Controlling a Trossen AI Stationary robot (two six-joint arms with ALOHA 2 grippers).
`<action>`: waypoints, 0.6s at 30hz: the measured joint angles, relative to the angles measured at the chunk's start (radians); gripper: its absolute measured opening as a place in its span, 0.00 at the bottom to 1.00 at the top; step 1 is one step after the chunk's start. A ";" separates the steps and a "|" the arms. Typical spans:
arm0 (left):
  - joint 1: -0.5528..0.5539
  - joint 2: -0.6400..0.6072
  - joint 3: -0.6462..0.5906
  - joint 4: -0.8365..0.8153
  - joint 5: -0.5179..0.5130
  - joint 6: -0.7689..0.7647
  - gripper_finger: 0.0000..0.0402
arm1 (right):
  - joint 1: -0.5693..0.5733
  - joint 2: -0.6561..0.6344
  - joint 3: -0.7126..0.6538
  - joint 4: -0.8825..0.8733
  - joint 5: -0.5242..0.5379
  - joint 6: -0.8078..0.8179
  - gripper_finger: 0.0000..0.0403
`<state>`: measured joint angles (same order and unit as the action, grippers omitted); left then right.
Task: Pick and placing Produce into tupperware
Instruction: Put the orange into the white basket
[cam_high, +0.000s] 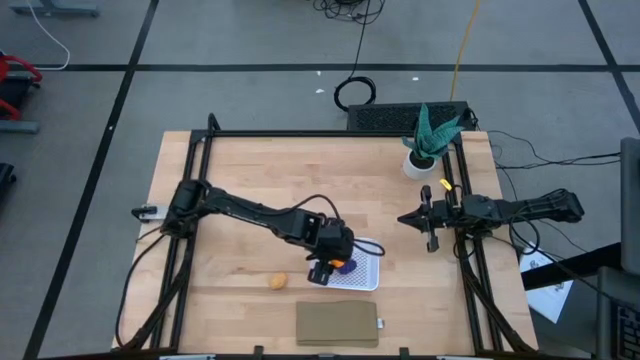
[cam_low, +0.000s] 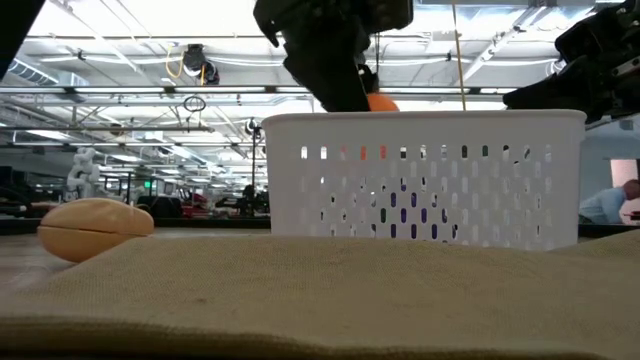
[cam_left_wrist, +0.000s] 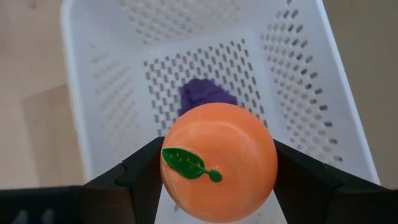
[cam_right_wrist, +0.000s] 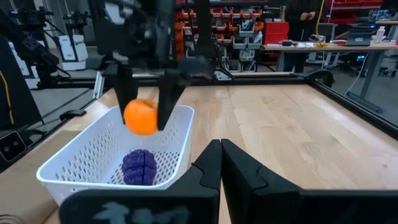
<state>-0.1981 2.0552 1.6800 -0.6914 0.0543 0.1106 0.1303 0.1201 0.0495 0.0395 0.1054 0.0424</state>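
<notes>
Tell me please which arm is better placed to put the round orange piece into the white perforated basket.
Left. The left gripper already holds the round orange piece above the white perforated basket; the right gripper waits shut beyond the basket.

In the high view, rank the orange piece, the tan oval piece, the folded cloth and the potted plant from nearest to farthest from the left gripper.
1. Orange piece, held in the left gripper over the basket.
2. Tan oval piece, on the table beside it.
3. Folded cloth, at the near edge.
4. Potted plant, far corner.

A robotics lab: workbenches (cam_right_wrist: 323, 46), red parts shelving (cam_right_wrist: 230, 28), and taped concrete floor (cam_high: 250, 100).
</notes>
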 joint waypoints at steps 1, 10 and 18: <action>-0.002 0.004 0.000 0.003 0.002 -0.001 0.62 | 0.000 0.001 0.000 0.000 0.000 0.001 0.00; -0.009 0.001 0.003 -0.004 0.030 0.020 0.62 | 0.000 0.008 0.000 0.000 -0.001 0.002 0.00; 0.000 0.064 0.002 0.032 0.061 -0.006 0.62 | 0.000 0.009 0.000 0.000 -0.001 0.002 0.00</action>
<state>-0.1976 2.1191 1.6821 -0.6595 0.1148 0.1042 0.1303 0.1290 0.0495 0.0395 0.1047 0.0444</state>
